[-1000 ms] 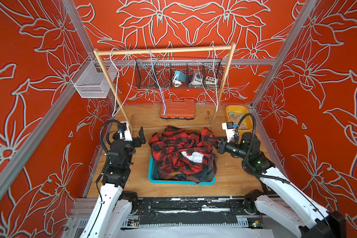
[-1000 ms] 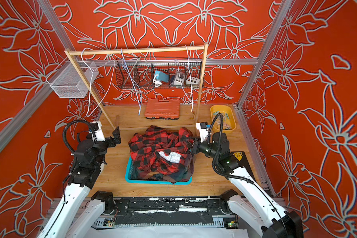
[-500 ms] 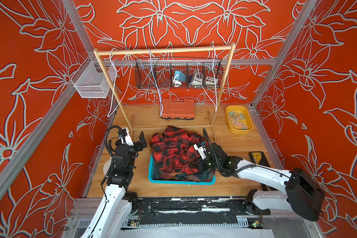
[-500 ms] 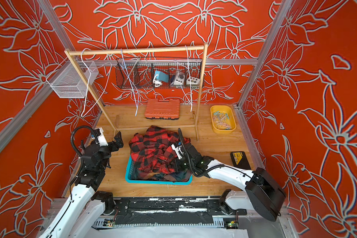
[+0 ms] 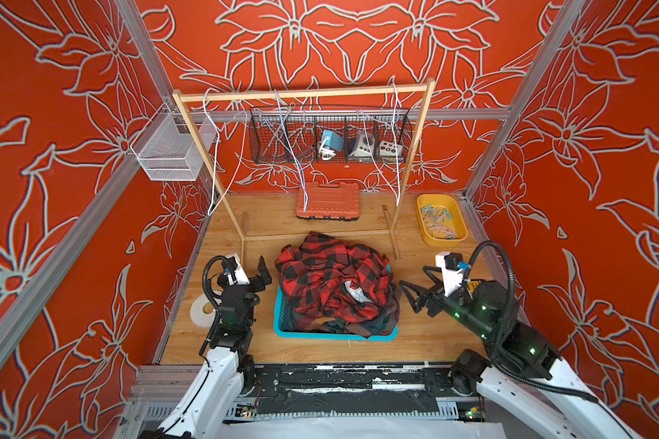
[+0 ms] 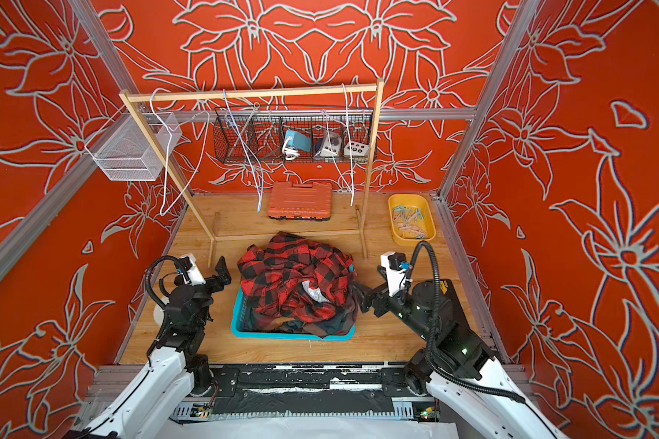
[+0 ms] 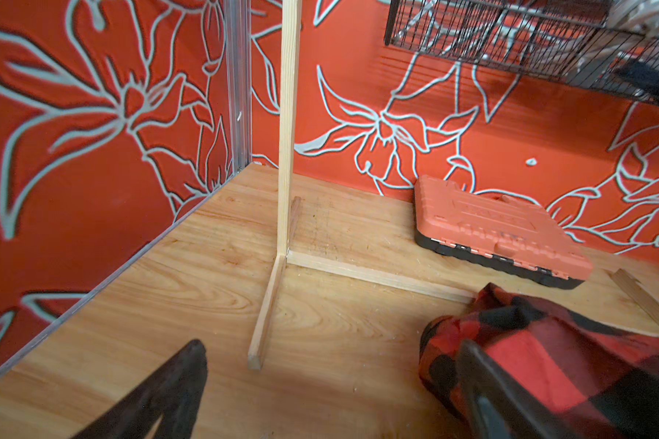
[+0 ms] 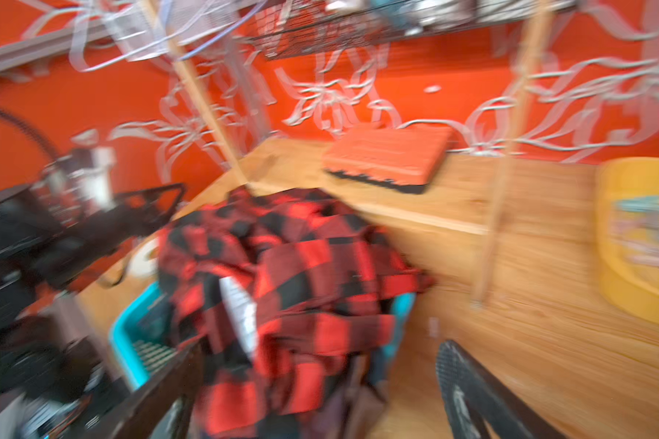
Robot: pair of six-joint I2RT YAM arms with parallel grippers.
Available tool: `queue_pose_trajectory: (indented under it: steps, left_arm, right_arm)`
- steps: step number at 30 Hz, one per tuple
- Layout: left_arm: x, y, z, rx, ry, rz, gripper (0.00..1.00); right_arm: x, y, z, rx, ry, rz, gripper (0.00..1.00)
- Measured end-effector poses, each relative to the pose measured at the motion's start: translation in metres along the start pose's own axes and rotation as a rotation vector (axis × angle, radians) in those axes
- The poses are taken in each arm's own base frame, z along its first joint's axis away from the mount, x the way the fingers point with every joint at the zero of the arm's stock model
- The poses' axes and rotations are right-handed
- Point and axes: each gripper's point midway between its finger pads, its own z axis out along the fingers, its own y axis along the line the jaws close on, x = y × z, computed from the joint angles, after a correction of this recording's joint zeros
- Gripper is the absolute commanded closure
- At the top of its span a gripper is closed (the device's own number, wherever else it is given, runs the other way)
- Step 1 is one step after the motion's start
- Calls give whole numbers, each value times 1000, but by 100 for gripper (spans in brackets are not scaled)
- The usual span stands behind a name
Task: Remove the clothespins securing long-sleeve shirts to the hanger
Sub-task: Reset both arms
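Many pastel clothespins (image 5: pixel 440 224), mint-blue and pink, heaped loose in a yellow tray (image 5: pixel 445 241) beyond the teal basket (image 5: pixel 331 336) and off to its right, close to the side wall. Too small and tangled to count.

Plaid shirts (image 5: pixel 331 281) mounded in that basket and spilling over its rim. Two patterns to tell apart: red-and-black check on top, a darker check underneath at the near edge. No surer count than that.

Three white wire hangers (image 5: pixel 214 178), as far as can be made out, dangling from the top rail of a wooden rack (image 5: pixel 301 93) just behind the basket.

One orange case (image 5: pixel 328 199) flat on the table (image 5: pixel 427 344) farther back, against the rear wall. Above it one black wire basket (image 5: pixel 267 144), and one white mesh basket (image 5: pixel 168 156) high to the left. One white tape roll (image 5: pixel 202 311) left of the teal basket.

Pale wood-grain table. Orange-red walls all round, drawn over with grey-white flower outlines and framed in aluminium posts.

Left arm up from the near edge, elbow folded, left fingers (image 5: pixel 262 267) spread wide just left of the basket, aimed at the rack's foot. Right arm reaching in from the near right corner, right fingers (image 8: pixel 468 395) likewise spread wide, just beside the basket's right side and pointing at the shirts. Right wrist view blurred.
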Motion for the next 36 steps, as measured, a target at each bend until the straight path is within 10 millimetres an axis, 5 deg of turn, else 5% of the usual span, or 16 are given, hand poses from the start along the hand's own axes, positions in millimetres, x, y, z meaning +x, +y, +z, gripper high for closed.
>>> queue_pose_trajectory:
  steps: [10,14,17,22,29,36]
  left_arm:
    - [70,-6,29,38,157,85,6]
    - [78,-12,37,69,155,99,6]
    - [84,-17,41,96,167,120,6]
    - [73,-23,44,113,127,134,6]
    - [68,-25,45,117,107,142,2]
    - [68,-25,45,118,107,146,2]
  right_arm:
    - [53,-145,37,505,99,120,3]
    - [105,-193,31,698,145,104,3]
    - [111,-216,26,790,133,75,3]
    - [100,-246,39,842,60,36,3]
    - [147,-263,84,764,191,-30,2]
    - [120,-261,91,752,101,-76,2]
